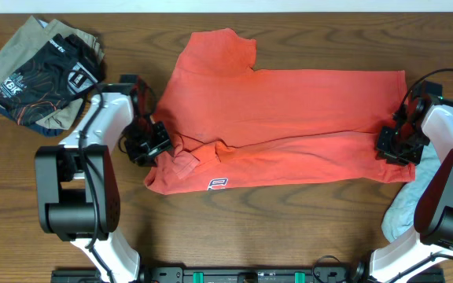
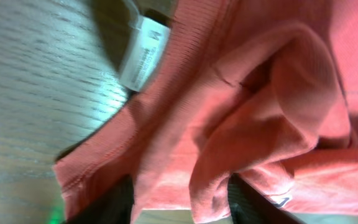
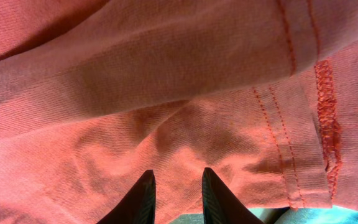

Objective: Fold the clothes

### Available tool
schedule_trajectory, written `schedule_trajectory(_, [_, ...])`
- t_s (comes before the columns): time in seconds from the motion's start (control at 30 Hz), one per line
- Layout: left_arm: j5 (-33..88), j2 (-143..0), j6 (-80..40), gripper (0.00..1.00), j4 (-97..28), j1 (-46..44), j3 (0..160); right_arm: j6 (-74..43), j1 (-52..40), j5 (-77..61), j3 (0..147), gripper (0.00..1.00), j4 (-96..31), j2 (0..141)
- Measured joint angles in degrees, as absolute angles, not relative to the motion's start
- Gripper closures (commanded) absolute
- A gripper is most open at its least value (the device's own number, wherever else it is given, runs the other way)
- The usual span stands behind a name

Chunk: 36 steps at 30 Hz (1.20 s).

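Note:
The coral-red T-shirt (image 1: 289,118) lies folded lengthwise across the table, collar end to the left and hem to the right. At the bunched collar end, my left gripper (image 1: 149,143) has its fingers open over the red cloth (image 2: 216,143), next to the white neck label (image 2: 143,53). My right gripper (image 1: 395,145) is at the hem end. Its narrow-set fingers (image 3: 178,186) are parted over the shirt beside the stitched hem (image 3: 325,118). The pale blue-grey garment (image 1: 403,214) lies under the right arm.
A heap of khaki and black printed clothes (image 1: 46,75) sits at the back left corner. The wooden tabletop (image 1: 234,228) shows in front of the shirt. Both arm bases (image 1: 77,204) stand at the near edge.

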<state>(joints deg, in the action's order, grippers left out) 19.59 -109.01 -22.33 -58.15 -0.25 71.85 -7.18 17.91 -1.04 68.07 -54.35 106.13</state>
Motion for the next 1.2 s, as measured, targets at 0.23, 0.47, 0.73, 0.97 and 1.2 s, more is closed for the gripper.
schedule_trajectory(0.23, [26.4, -109.0, -17.6, 0.48, -56.6, -0.2, 71.9, -7.2, 17.9, -0.6, 68.1, 0.76, -54.4, 106.1])
schedule_trajectory(0.47, [35.1, -107.6, -10.2, 0.48, -52.4, -0.5, 71.9, -7.2, 17.9, -0.5, 68.1, 0.71, -54.4, 106.1])
schedule_trajectory(0.73, [34.3, -103.8, -5.1, 0.46, -50.7, -5.0, 71.9, -8.8, 17.9, 0.5, 68.0, 0.73, -51.6, 106.1])
schedule_trajectory(0.97, [25.3, -103.8, -3.4, 0.41, -48.9, -12.8, 71.9, -9.8, 17.9, 0.7, 67.9, 0.76, -44.2, 106.1])
schedule_trajectory(1.2, [20.3, -103.9, -2.9, 0.40, -46.8, -16.4, 71.9, -10.3, 17.9, 1.0, 67.9, 0.77, -44.1, 106.1])
